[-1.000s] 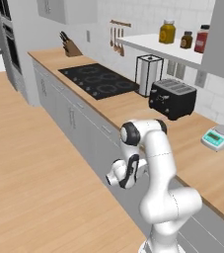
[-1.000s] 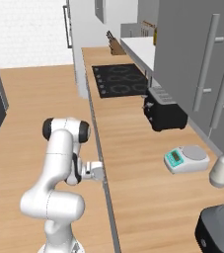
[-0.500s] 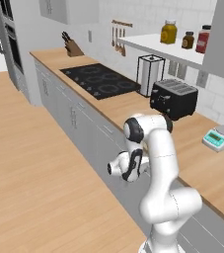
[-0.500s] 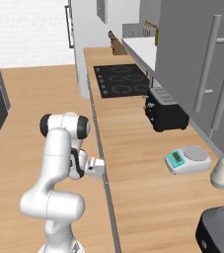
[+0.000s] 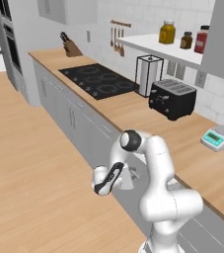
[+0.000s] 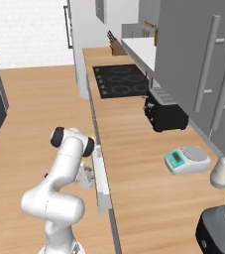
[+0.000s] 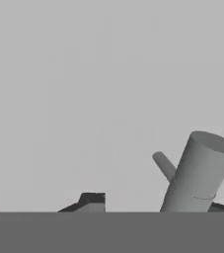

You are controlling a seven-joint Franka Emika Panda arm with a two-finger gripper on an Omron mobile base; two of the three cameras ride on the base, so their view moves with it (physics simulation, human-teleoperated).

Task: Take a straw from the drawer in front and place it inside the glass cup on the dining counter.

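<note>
My gripper point(image 7: 155, 205) points straight at the flat light-grey front of the drawer point(image 7: 84, 89). The slim silver bar handle point(image 7: 197, 173) lies between the fingers, close to the right one. A clear gap separates it from the left fingertip point(image 7: 91, 200). From the base, the arm bends down below the counter edge, with the gripper point(image 5: 128, 179) against the drawer front. The drawer point(image 6: 102, 183) juts slightly past the counter line beside the gripper point(image 6: 88, 174). The straw is hidden. The glass cup and the dining counter are out of view.
On the wood counter along the tiled wall sit a black cooktop point(image 5: 98, 81), a toaster point(image 5: 175, 99), a kitchen scale point(image 5: 217, 138) and a knife block point(image 5: 73, 48). Open wood floor point(image 5: 29, 173) lies left of the cabinets.
The hand has dropped slightly and shifted a little away from the cabinets at the drawer front. The fingers have drawn closer together around the handle.
</note>
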